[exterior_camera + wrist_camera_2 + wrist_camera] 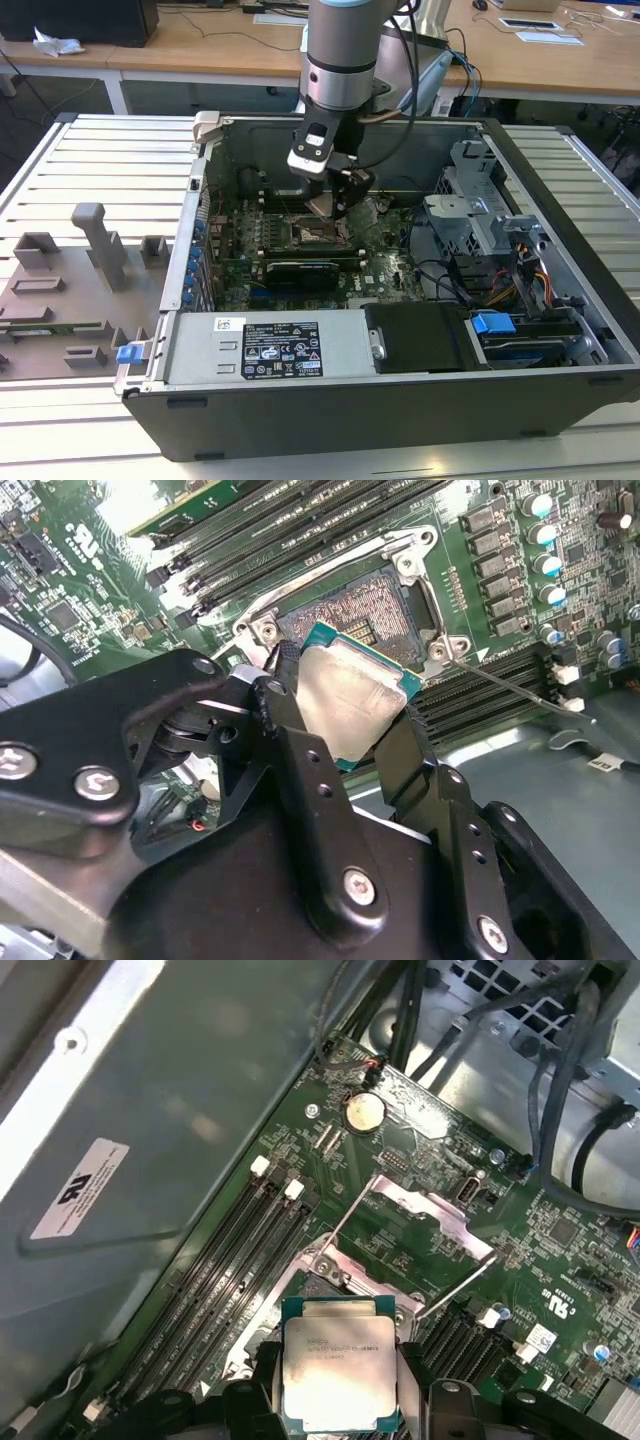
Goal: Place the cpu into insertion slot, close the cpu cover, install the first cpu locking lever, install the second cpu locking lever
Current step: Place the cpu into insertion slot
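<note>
**Cpu** (350,705): silvery top, green edge. It is clamped by two opposite edges between the jaws of the gripper (345,712). It is held just above the insertion slot (378,608), overlapping one corner of it, and appears tilted.

**Cpu cover** (425,1210): swung open beyond the slot.

**Locking lever** (505,687): released, beside the slot.

**Step judged:** placement, not yet seated. The chip should be levelled, squared to the slot's rim, lowered straight and released without sliding, as the exposed contacts are judged fragile.

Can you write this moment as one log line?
claw: shut on small square silvery-topped cpu | cpu: over square dark insertion slot, not seated | thin silvery metal cpu cover: open
</note>
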Robot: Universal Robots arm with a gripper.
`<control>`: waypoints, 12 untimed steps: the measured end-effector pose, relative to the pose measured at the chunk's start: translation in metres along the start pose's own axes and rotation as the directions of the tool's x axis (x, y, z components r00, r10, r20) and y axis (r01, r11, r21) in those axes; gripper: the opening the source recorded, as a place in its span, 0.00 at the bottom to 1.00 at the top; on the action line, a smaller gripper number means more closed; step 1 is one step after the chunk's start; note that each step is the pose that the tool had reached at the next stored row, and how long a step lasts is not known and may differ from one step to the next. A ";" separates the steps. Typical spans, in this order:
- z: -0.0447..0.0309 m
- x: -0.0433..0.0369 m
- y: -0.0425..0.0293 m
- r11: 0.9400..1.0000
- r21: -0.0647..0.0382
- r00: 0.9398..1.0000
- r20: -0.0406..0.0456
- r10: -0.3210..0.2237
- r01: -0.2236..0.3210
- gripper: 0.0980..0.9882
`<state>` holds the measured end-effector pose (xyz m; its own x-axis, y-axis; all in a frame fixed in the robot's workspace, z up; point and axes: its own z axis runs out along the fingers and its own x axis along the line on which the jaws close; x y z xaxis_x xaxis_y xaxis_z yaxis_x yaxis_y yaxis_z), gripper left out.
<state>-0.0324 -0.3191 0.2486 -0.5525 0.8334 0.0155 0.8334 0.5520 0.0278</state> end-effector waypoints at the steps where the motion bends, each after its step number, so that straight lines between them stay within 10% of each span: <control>1: 0.0000 0.0000 0.0000 1.000 0.000 1.000 0.000 0.007 -0.007 0.50; 12: 0.0002 0.0000 0.0000 0.995 -0.001 0.995 0.004 0.100 -0.100 0.50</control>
<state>-0.0324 -0.3191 0.2484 -0.4664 0.8845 0.0146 0.8844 0.4659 0.0274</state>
